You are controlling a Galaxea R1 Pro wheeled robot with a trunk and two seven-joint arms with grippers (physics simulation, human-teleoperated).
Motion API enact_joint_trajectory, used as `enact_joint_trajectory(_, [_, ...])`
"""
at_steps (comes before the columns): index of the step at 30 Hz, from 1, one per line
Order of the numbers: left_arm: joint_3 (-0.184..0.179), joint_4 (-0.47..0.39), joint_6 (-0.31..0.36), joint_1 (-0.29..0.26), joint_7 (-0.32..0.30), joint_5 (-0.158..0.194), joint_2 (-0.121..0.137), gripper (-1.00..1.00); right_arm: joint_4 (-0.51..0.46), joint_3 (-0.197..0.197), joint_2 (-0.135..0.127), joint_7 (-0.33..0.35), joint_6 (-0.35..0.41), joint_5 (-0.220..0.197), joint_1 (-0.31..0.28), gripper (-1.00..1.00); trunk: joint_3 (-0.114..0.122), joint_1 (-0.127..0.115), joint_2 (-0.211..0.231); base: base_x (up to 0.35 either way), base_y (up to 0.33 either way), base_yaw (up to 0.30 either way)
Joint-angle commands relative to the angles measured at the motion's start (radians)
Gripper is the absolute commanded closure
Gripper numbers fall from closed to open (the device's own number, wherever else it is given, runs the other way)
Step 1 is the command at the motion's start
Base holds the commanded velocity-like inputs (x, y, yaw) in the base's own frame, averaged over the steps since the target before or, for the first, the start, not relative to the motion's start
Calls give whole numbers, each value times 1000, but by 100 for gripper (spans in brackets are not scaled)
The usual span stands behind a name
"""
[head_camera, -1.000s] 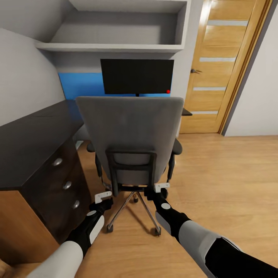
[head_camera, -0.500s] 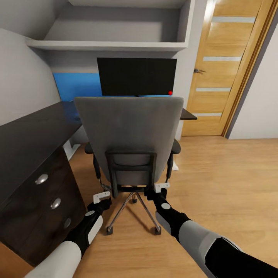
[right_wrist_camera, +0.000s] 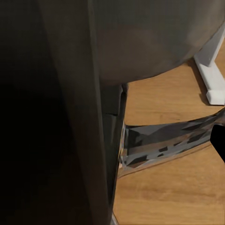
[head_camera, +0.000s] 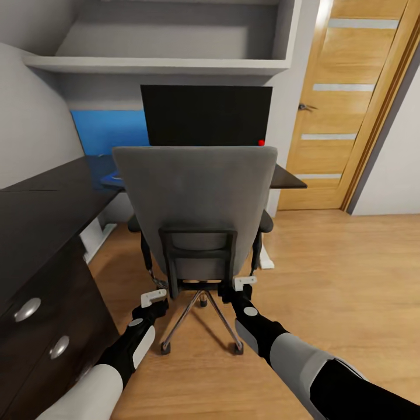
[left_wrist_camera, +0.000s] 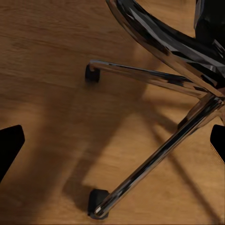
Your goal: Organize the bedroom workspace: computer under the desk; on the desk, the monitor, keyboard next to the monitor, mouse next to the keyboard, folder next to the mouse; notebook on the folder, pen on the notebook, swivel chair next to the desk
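Head view puts the grey upholstered swivel chair (head_camera: 195, 210) straight ahead of both hands — left hand (head_camera: 155, 298) and right hand (head_camera: 239, 286) near its lower back frame, grip state unclear — with the dark counter (head_camera: 286, 175) beyond it.

No text, label, brand, number or sign can be read anywhere in these pictures. The monitor (head_camera: 206, 115), beyond the swivel chair (head_camera: 195, 198) from the jaws, has a black, blank screen (its one mark is a small red dot at a lower corner, not a character). The door (head_camera: 344, 105) carries pale horizontal strips and a handle but no lettering. The dark dresser (head_camera: 41, 280) on the left gripper's side has plain round knobs with nothing printed on them, and the blue panel (head_camera: 111, 131) behind the desk (head_camera: 289, 178) is bare.
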Motion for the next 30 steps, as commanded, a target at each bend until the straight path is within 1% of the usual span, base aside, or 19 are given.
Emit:
enact_joint_trajectory(1, [-4, -3, 3, 0, 4, 5, 0, -100, 0, 12, 0, -8, -4, -5, -1, -100, -1, 0, 0, 319, 0, 0])
enact_joint_trajectory(13, [-4, -2, 5, 0, 6, 5, 0, -100, -2, 12, 0, -8, -4, -5, -1, -100, -1, 0, 0, 317, 0, 0])
enact_joint_trajectory(17, [-4, -1, 6, 0, 8, 5, 0, -100, -2, 12, 0, -8, -4, -5, -1, -100, -1, 0, 0, 219, 0, 0])
enact_joint_trajectory(22, [-4, -1, 7, 0, 7, 5, 0, -100, -3, 12, 0, -9, -4, -5, -1, -100, -1, 0, 0, 92, 0, 0])
enact_joint_trajectory(30, [-4, -1, 5, 0, 8, 5, 3, -100, -2, 11, 0, -9, -4, -5, -1, -100, -1, 0, 0, -6, 0, 0])
